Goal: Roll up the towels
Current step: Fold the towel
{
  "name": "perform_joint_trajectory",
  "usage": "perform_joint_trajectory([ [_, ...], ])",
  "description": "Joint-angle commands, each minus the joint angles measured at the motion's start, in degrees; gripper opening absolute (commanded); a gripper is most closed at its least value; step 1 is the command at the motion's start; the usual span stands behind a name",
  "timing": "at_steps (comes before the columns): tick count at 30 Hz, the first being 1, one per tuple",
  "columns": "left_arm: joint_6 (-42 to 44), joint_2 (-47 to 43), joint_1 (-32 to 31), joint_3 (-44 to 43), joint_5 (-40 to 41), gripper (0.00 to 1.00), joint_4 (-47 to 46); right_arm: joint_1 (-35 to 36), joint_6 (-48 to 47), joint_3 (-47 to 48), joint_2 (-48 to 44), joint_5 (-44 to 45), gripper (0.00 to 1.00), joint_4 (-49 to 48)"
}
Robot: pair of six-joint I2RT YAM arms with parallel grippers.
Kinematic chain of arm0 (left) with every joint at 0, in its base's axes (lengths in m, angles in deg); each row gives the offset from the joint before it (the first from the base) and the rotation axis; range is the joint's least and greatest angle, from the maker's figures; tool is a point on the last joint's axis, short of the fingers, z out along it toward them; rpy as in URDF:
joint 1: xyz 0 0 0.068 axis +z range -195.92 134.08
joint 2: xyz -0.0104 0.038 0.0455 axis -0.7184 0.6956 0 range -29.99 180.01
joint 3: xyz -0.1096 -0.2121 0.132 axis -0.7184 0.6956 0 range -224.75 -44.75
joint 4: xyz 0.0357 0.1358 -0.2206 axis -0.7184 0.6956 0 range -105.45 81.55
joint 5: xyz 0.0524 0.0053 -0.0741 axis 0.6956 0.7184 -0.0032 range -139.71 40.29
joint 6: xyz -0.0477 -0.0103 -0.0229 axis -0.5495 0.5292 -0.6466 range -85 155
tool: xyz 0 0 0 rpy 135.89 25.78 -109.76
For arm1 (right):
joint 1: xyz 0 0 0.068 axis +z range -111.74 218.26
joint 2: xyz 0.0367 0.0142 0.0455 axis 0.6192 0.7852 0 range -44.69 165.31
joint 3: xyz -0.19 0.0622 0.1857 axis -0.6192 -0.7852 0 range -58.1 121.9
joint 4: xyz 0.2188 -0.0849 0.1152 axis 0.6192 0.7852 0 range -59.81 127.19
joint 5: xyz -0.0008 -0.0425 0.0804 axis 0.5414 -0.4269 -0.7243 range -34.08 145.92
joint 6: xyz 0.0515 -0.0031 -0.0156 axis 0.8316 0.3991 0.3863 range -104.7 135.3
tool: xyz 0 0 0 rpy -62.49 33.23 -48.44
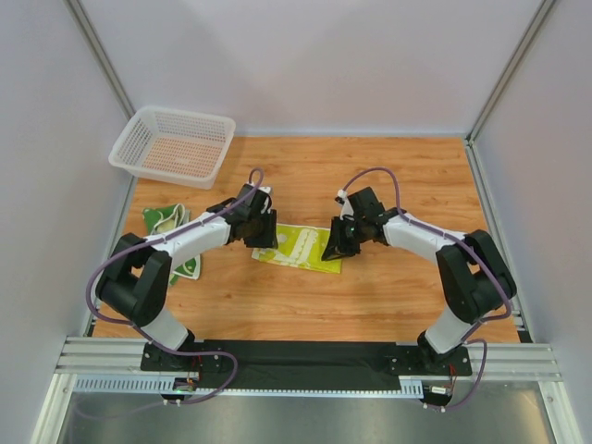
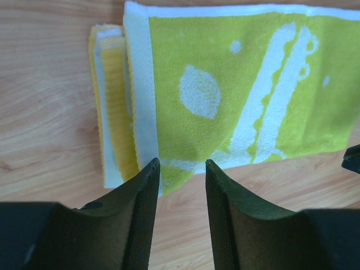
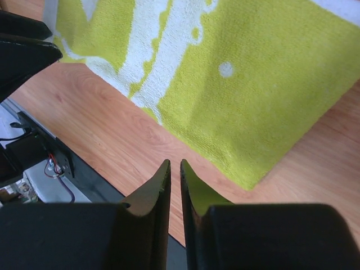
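We find the yellow-green towel (image 1: pixel 298 248) flat on the surface (image 1: pixel 388 296) midway between the arms. Its long axis runs side to side, from one set of jaws to the other. The left jaws stand partly open with nothing between them, their tips just short of the towel's near long edge. They sit a little inboard of its left end, where a narrow strip is doubled over. The right jaws are all but closed, a mere slit between them, holding nothing, and hover by the towel's right end. The left arm (image 1: pixel 185 242) is nearer the doubled end, so we judge the roll should run from there along the long axis toward the right. The patterned towels (image 1: pixel 171 222) lie beneath that arm, nearer us than the white basket (image 1: pixel 171 148).
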Motion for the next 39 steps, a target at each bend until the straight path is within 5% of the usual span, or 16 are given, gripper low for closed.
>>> perform_joint_trajectory([
  [1, -1.68, -0.85, -0.48, 1.59, 0.11, 0.45, -3.38, -0.21, -0.10, 0.46, 3.46, -4.48, 0.13, -3.18],
  [12, -1.51, 1.52, -0.05, 3.88, 8.11, 0.44, -2.68, -4.87, 0.69, -8.24, 7.26, -6.16, 0.11, -7.67],
  [30, 1.65, 2.76, 0.31, 5.56, 13.92, 0.43, -1.55, -5.66, -0.54, -7.46, 3.39, -4.93, 0.11, -2.32],
  [39, 3.41, -5.06, 0.13, -0.77, 14.53, 0.62, 5.84, -5.49, 0.51, -2.54, -4.69, -11.24, 0.14, 0.34],
])
